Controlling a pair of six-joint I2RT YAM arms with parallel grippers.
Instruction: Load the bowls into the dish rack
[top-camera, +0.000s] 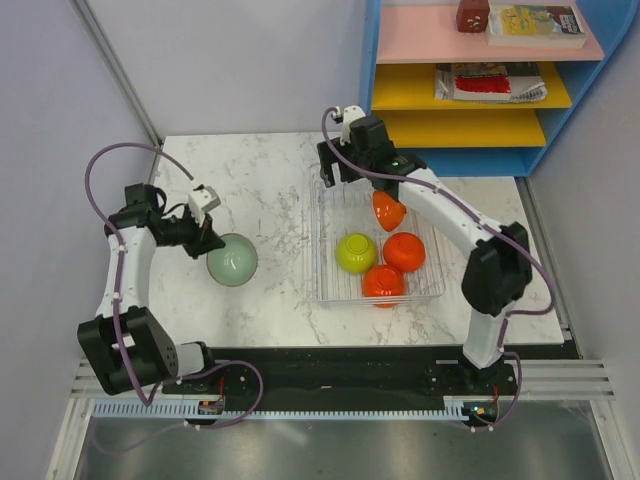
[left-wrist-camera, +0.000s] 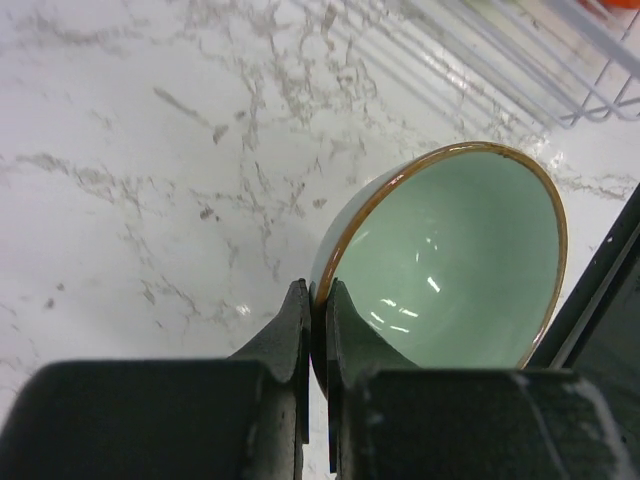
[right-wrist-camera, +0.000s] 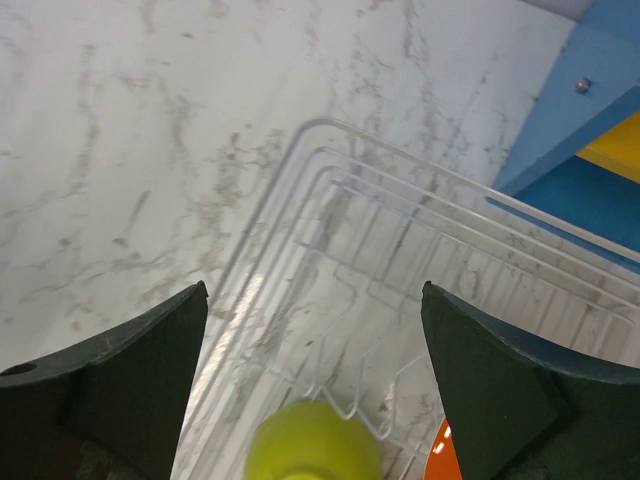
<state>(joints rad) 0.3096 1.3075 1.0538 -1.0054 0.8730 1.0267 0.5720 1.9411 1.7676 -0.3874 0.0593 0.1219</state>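
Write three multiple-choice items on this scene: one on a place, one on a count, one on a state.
1. Relative to the rack, the sage bowl is:
A inside it
B left of it, outside
C behind it

2. The orange bowls in the top view number:
A one
B two
C three

3. The right claw is:
A open and empty
B shut on a bowl
C shut and empty

Answers:
1 B: the left claw pinches the bowl's rim away from the rack.
2 C: three sit in the rack with the yellow-green bowl.
3 A: its fingers stand wide apart with nothing between them.
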